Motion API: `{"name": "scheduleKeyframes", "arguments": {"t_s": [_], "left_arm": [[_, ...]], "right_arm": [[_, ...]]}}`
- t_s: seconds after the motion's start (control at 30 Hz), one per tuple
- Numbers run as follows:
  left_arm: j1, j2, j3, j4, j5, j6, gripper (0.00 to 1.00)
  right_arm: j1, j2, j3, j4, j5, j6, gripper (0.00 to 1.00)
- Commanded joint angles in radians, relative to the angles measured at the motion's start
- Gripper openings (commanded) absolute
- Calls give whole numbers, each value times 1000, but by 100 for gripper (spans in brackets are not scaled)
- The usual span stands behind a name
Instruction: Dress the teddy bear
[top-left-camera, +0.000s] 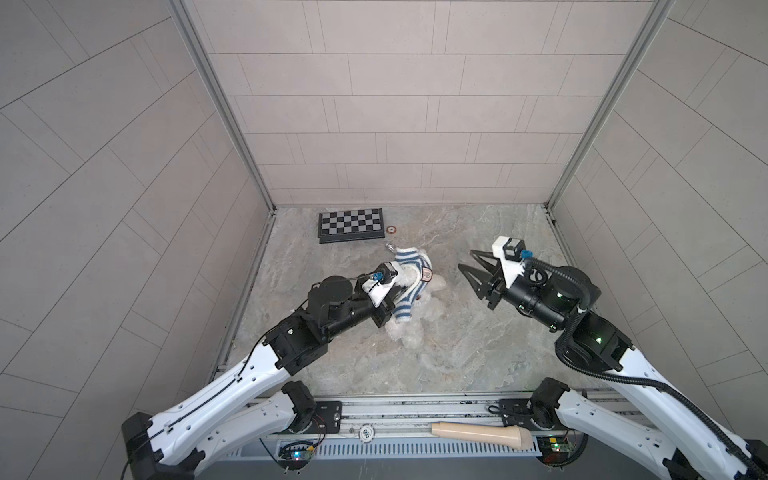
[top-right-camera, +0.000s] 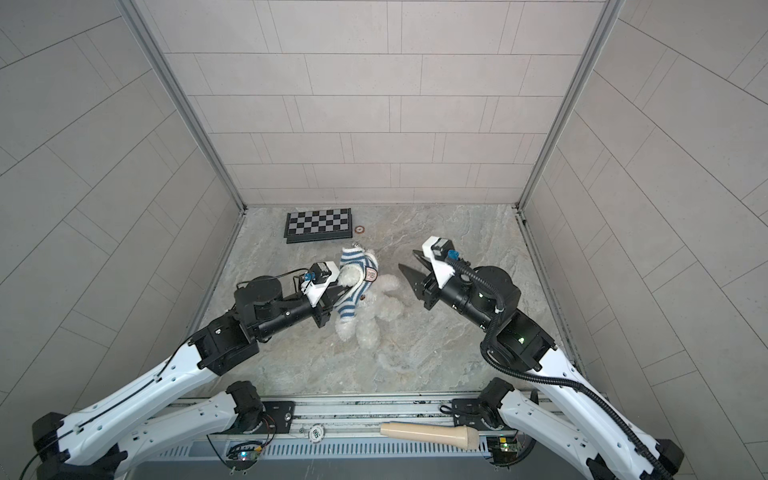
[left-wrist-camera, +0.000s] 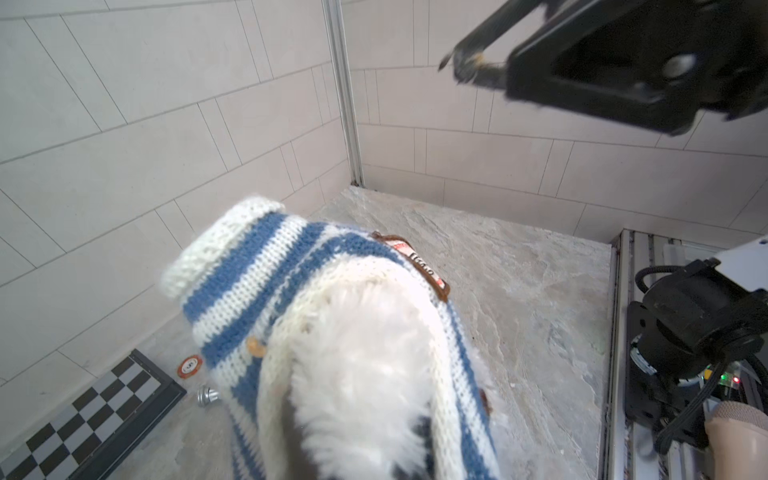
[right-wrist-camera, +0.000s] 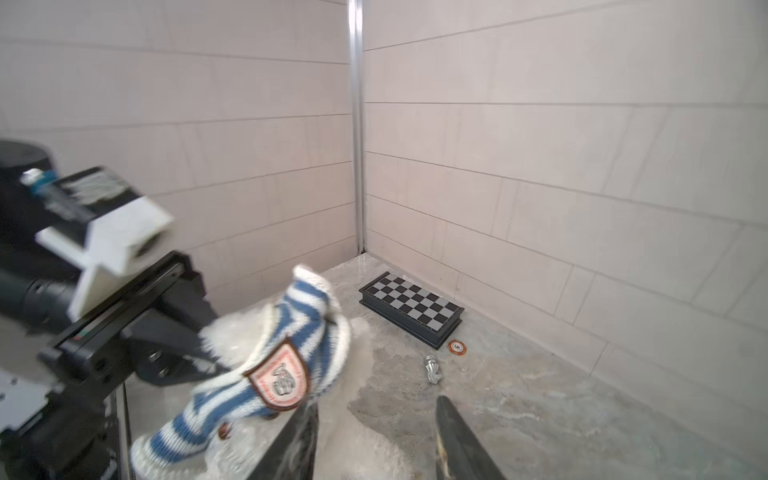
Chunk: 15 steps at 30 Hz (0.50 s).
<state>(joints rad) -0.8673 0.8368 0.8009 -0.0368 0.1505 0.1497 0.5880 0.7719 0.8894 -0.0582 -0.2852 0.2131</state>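
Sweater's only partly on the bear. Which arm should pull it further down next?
Right, probably. The right gripper stands open and empty beside the teddy bear, facing its uncovered side. The left gripper is shut in the bear's fur at the edge of the striped sweater.

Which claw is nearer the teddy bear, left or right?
Left. The left claw is clamped on the teddy bear by its striped sweater; the right claw hangs open, apart, on the opposite side.

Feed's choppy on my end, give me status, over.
Left gripper shut on sweater; right gripper open, holding nothing. Teddy bear on table, sweater partly on. Chess piece, chip nearby, not blocking.
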Motion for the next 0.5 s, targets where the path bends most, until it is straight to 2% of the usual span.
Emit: {"name": "scheduleKeyframes", "arguments": {"t_s": [0.0,0.13,0.47], "left_arm": [[-41,-5,-26,203,-58,25,0],[-89,3,-62,224,-106,70,0],[-101,26,-127,252,-115,81,0]], "right_arm": [[-77,35,-44,142,-176,401,44],[-83,89,-35,178,-272,452,41],[-80,160,-80,210,-386,485,34]]}}
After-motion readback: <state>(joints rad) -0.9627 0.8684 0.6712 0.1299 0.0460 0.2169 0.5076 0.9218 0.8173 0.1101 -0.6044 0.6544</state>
